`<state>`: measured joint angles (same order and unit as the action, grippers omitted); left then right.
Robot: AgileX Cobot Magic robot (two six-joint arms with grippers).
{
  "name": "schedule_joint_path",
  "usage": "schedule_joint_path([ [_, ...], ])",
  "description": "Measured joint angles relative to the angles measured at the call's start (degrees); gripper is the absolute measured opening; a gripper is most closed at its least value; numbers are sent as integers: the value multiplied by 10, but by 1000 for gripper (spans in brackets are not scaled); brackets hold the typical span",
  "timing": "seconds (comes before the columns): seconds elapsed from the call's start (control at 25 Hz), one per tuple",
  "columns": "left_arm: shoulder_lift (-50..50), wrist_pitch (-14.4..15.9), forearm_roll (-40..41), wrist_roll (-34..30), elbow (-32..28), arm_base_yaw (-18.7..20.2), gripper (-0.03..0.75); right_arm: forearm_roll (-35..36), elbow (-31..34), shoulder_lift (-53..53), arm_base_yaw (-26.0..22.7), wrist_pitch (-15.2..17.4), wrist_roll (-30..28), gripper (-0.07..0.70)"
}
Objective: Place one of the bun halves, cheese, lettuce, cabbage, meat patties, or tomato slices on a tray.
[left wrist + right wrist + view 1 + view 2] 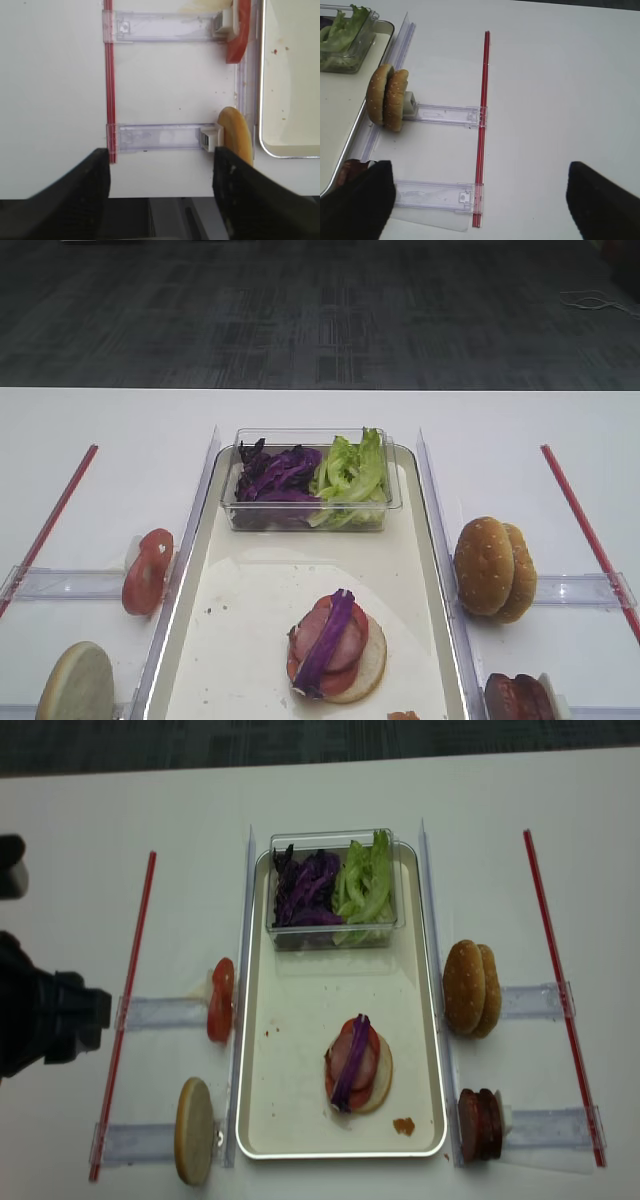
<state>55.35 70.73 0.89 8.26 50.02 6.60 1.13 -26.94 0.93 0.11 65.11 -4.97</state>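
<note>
On the cream tray (300, 1120) a half-built burger (358, 1065) lies flat near the front: a pale bun half (368, 668) under pink ham slices, crossed by a strip of purple cabbage (328, 642). Behind it, a clear tub (310, 515) holds shredded purple cabbage beside green lettuce (352, 472). On the white counter (120, 430), tomato slices (147, 571) and a bun half (75, 682) stand on edge left of the tray; two seeded buns (494, 569) and dark meat patties (479, 1124) stand to its right. The left end effector (160, 192) hangs open and empty by the front-left bun half. The right end effector (477, 200) is also spread wide, holding nothing.
</note>
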Motion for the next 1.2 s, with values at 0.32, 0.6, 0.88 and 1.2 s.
schedule_joint_path([
  [0.32,-160,7,0,0,-75,0,424,0,0,0,0,0,0,692],
  [0.6,-290,12,1,-7,-133,0,424,0,0,0,0,0,0,692],
  [0.88,-415,-3,3,-11,-180,0,424,0,0,0,0,0,0,692],
  [1.2,-549,-29,11,-28,-217,0,424,0,0,0,0,0,0,692],
])
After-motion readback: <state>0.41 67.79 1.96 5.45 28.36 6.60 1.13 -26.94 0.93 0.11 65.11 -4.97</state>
